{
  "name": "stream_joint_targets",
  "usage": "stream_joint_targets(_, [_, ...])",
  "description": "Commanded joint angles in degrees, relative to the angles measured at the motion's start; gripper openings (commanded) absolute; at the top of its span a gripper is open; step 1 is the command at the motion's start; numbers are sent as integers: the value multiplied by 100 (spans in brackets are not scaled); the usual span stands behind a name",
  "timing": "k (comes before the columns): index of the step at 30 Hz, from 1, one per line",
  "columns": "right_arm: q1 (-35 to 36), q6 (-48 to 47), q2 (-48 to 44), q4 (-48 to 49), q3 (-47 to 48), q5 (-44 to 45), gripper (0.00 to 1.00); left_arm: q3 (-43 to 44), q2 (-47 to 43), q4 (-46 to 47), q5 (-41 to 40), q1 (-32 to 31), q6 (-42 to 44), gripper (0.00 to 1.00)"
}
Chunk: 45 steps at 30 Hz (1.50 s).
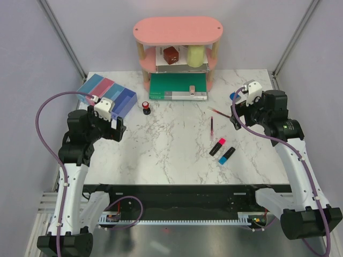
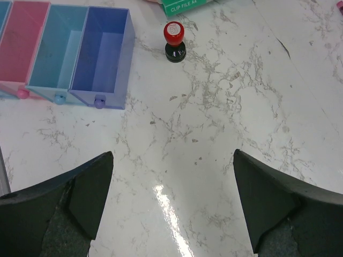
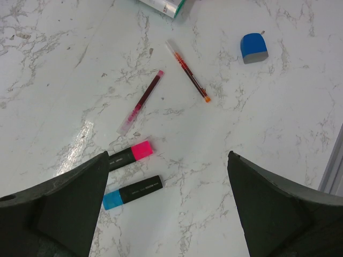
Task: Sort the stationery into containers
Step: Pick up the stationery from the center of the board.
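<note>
The four joined bins (image 1: 107, 95) stand at the far left, and the left wrist view shows them as empty (image 2: 102, 56). A red-black round stamp (image 1: 146, 105) stands just right of them and also shows in the left wrist view (image 2: 174, 42). My left gripper (image 1: 118, 128) is open and empty over bare table (image 2: 171, 160). The pink-ended highlighter (image 3: 131, 153), the blue-ended highlighter (image 3: 134, 191), a dark red pen (image 3: 140, 101), a thin red pen (image 3: 187, 69) and a blue piece (image 3: 253, 47) lie before my open, empty right gripper (image 3: 167, 160). That gripper hovers at the right (image 1: 236, 115).
A pink two-tier oval shelf (image 1: 178, 31) stands at the back with brown and yellow objects on it. A flat green clip file (image 1: 177, 85) lies under it, with a small beige piece (image 1: 191, 89) on top. Grey walls close in both sides.
</note>
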Motion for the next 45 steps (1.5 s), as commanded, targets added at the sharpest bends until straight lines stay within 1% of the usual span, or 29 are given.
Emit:
stream_joint_targets(1, [-9, -35, -25, 143, 242, -101, 98, -30, -87, 175, -46, 19, -177, 100])
stream_joint_targets(4, [-1, -96, -7, 143, 277, -180, 98, -30, -87, 184, -54, 19, -160, 100])
stream_joint_targets(8, [-9, -536, -209, 186, 154, -435, 98, -21, -70, 184, -63, 19, -125, 100])
stream_joint_targets(11, [-9, -519, -218, 231, 75, -462, 98, -21, -17, 193, -256, 19, -213, 100])
stream_joint_targets(14, [-9, -501, -87, 205, 66, -357, 98, 197, 263, 158, -204, 19, 234, 100])
stream_joint_targets(17, [-9, -545, 177, 99, 171, -260, 98, 548, 1009, 272, -248, 19, 779, 97])
stream_joint_targets(18, [-1, -536, 308, 99, 224, -216, 98, 637, 1412, 350, -283, 28, 937, 96])
stream_joint_targets(20, [-9, -492, 449, 108, 294, -198, 97, 953, 1914, 474, -213, 28, 1061, 95])
stream_joint_targets(21, [-9, -475, 554, 134, 312, -233, 97, 1050, 2378, 509, -169, 19, 1157, 94])
stream_joint_targets(23, [-9, -431, 652, 169, 330, -277, 96, 1391, 2811, 666, -90, 19, 1194, 94])
stream_joint_targets(25, [-9, -396, 766, 239, 347, -286, 96, 1717, 3451, 799, -194, 11, 1194, 93])
stream_joint_targets(28, [8, -378, 942, 240, 470, -277, 95, 2060, 4163, 1080, -449, 19, 1299, 91])
stream_joint_targets(31, [8, -325, 1012, 266, 558, -321, 96, 2184, 4595, 1458, -810, 19, 1325, 91])
stream_joint_targets(34, [-1, -255, 1030, 327, 532, -408, 96, 2193, 4834, 1844, -1117, 19, 1439, 91])
stream_joint_targets(37, [-1, -193, 1074, 336, 488, -461, 96, 2124, 5098, 2205, -1398, 28, 1703, 91])
stream_joint_targets(39, [8, -176, 1083, 336, 479, -505, 98, 2114, 5309, 2328, -1530, 19, 1948, 91])
stream_joint_targets(45, [17, -167, 1048, 345, 488, -514, 98, 2237, 5905, 2575, -1627, 19, 2406, 91])
